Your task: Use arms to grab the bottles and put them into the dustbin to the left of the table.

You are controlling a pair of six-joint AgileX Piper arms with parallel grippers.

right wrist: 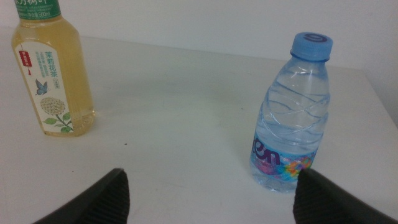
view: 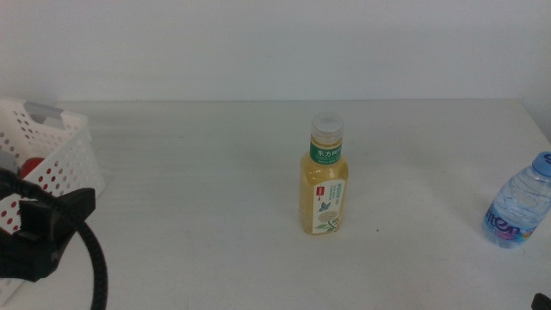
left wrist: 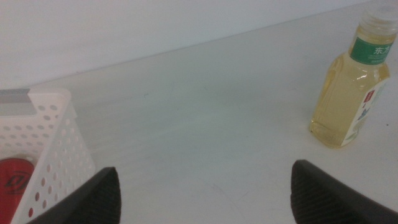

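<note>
Bin: the white perforated bin (view: 53, 153) sits at the far-left edge of the surface (view: 215, 189), so dropping needs only a short swing from the left side.
Can: the red can (left wrist: 13, 180) already lies inside the bin, seen through the holes; I judge that one of three is done.
Tea: the tea bottle (view: 325, 185) stands upright and capped near the middle of the surface, well apart from the bin and from the water bottle, leaving clear room for a side grasp.
Water: the water bottle (view: 519, 209) stands upright at the right edge, nearer than the tea.
Left hand: the left hand (left wrist: 205, 193) is spread wide and empty, raised beside the bin's near corner; it looks toward the tea, probably its next pick since it serves the bin side.
Right hand: the right hand (right wrist: 208, 196) is spread and empty, low at the near right, out of the middle view, facing both bottles with the water closest.
Risk: both bottles are tall and narrow, so a glancing jaw could tip them.
</note>
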